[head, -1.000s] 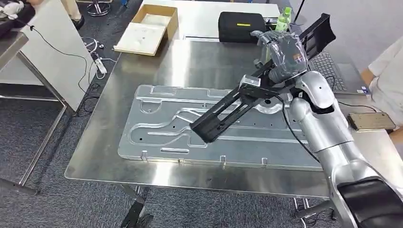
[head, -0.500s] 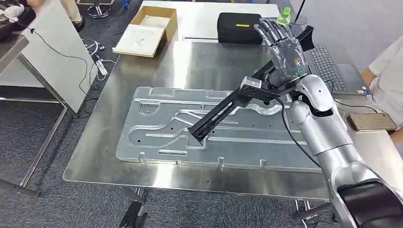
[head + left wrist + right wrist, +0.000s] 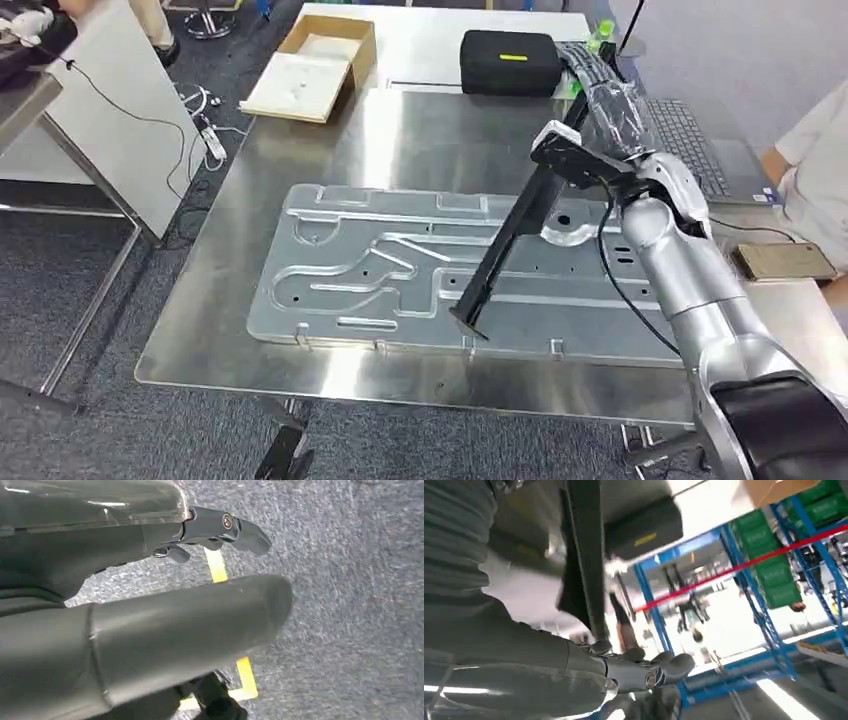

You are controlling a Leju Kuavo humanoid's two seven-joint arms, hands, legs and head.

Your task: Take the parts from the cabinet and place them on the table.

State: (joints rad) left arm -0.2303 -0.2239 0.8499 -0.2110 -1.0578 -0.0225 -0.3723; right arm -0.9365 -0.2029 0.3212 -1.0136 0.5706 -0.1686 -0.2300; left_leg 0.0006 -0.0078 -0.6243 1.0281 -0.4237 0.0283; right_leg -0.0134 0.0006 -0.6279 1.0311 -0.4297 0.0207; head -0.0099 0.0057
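Right hand [image 3: 607,100] over the tabletop's [image 3: 400,140] far right, fingers spread, gripping the black bar. Black bar [image 3: 505,245] tilted, low end touching the metal panel [image 3: 350,265], top by the wrist. Left hand [image 3: 150,595] empty, fingers apart, above carpet [image 3: 350,605].

right hand [image 3: 610,110] over long black part [image 3: 505,245] | part's low end on pressed metal panel [image 3: 350,265] | steel table [image 3: 200,330]
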